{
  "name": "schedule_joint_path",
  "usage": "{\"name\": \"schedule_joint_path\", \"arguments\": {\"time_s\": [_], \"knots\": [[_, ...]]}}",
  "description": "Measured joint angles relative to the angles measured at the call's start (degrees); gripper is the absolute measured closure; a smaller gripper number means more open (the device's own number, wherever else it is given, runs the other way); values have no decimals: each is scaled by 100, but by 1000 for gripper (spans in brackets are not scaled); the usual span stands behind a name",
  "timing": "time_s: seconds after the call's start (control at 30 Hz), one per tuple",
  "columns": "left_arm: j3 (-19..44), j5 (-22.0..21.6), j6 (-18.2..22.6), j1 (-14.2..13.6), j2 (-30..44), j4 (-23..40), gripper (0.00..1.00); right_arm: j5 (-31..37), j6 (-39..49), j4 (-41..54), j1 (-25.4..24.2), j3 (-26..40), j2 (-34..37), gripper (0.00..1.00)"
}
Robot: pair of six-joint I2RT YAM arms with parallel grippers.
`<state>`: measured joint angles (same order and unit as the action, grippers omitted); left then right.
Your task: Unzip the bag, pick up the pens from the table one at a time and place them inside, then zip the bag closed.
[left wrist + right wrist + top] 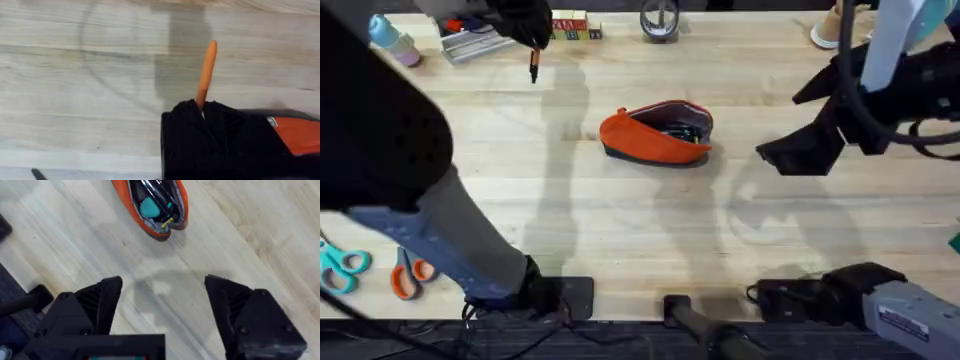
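Overhead: bag (655,132) sits mid-worktop (620,220), roughly 12 o'clock from the arm bases, zipper open, mouth gaping toward 2 o'clock, dark items already inside. Left gripper (532,40) is up at about 11 o'clock from the bag, well apart from it, closed on an orange pen (534,65) that hangs tip-down above the worktop. Right gripper (800,150) hovers at 3 o'clock of the bag, near but not touching. Scissors (408,272) lie at the 8 o'clock edge, teal-handled scissors (342,266) just beside them; blocks (570,25) at the far edge. Left wrist: left gripper's fingers (200,112) clamped round the pen (206,72), pen sticking out over bare worktop (75,75), nothing else close. Right wrist: right gripper (162,292) wide open, holding nothing, bag (152,207) ahead of it with its open mouth showing a teal piece, a yellow bit and dark pens inside. Progress, my read: unzip done, several pens already in, this pen picked up but not yet delivered. Left: carry it to the bag, drop it in, then zip shut. Can't tell whether more pens wait in the clutter at the far edge.
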<state>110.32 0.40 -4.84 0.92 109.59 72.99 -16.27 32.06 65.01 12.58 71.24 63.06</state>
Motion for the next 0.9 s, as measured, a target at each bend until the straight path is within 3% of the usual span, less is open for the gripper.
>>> {"name": "schedule_joint_path", "arguments": {"time_s": [0.4,0.9], "knots": [[0,39,432,-51,-596,443,957,-1,-16,0,0,0,1,6],[0,295,961,-508,-947,736,957,0,-16,1,0,0,1,6]]}}
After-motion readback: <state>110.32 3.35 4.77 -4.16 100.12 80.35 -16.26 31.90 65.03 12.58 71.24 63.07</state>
